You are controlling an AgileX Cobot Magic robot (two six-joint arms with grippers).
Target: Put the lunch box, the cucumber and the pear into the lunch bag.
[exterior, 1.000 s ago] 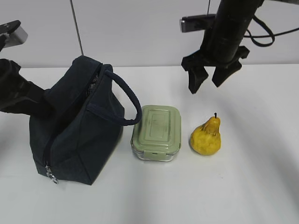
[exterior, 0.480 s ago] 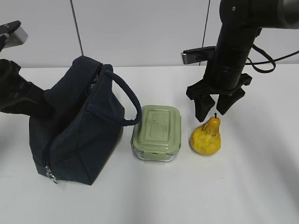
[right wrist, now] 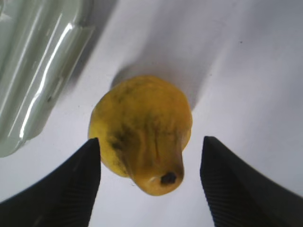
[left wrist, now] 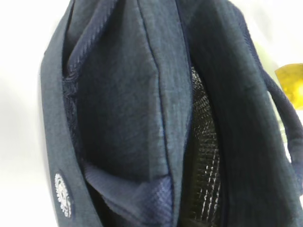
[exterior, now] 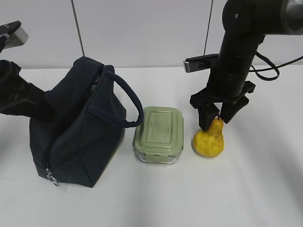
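The navy lunch bag (exterior: 80, 137) stands at the left with its mouth gaping, and its mesh lining (left wrist: 201, 156) shows inside. My left gripper is hidden behind the bag's left rim. It is shut, and the fabric there is drawn toward the arm. The sage-lidded lunch box (exterior: 159, 132) sits just right of the bag. The yellow pear (exterior: 208, 143) stands upright to the right of the box. My right gripper (exterior: 216, 118) is open, with one finger on each side of the pear's neck (right wrist: 158, 170), not touching it. The cucumber is out of view.
A white table (exterior: 265, 189) carries everything, with a pale wall behind it. One bag handle (exterior: 132, 101) arches toward the lunch box. The box's clear base (right wrist: 33, 71) lies close to the left of my right gripper.
My right gripper has come down from high above the table to straddle the pear's neck. The left arm, bag and box have not moved.
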